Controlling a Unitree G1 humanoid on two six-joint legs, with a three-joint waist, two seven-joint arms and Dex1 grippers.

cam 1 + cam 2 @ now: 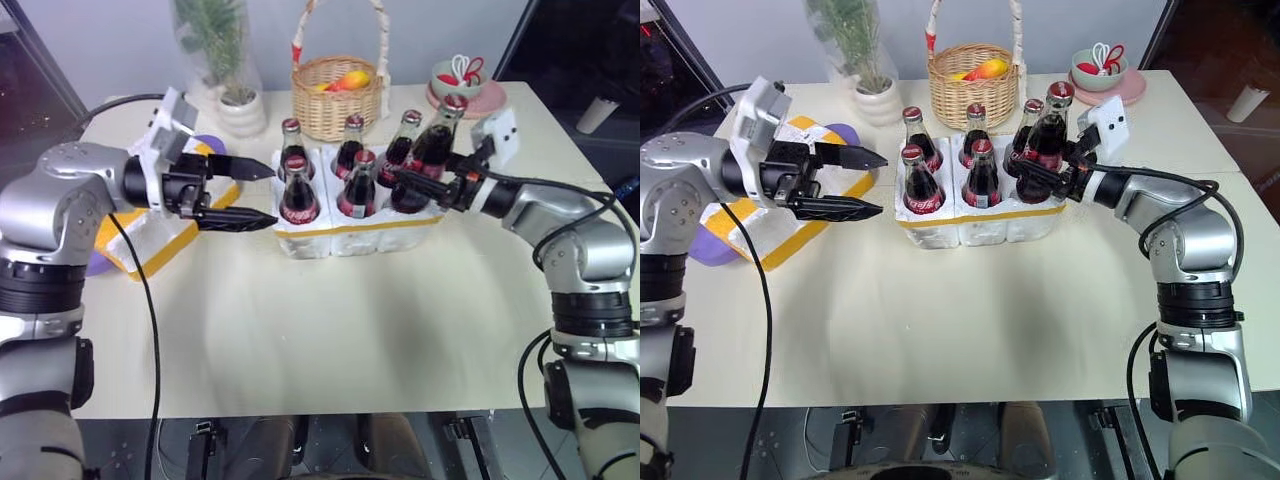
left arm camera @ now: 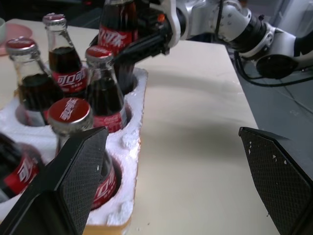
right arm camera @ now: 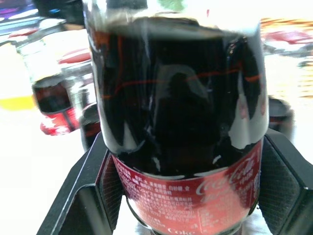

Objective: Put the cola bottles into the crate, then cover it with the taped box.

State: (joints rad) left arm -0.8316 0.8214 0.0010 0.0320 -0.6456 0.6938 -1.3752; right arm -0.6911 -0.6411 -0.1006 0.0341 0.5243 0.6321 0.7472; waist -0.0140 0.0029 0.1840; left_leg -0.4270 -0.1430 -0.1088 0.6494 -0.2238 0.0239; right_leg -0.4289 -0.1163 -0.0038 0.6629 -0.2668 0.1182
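Right gripper (image 1: 1045, 172) is clamped on the labelled body of the sixth bottle (image 1: 1050, 127), above the right near hole of the crate (image 1: 980, 222); left gripper (image 1: 255, 195) gapes empty; glass judged heavy, slick, breakable, so the waist grip suits.

Cola bottles (image 1: 299, 195) in crate (image 1: 355, 237); taped box (image 1: 160, 243) left (basket (image 1: 337, 97) behind).

held bottle (image 3: 181, 122): we see the cap cut off at 12 o'clock and the base hidden between the pads
taped box (image 1: 165, 240): we find it partly hidden behind the left arm
basket (image 1: 337, 95): fruit too small to identify
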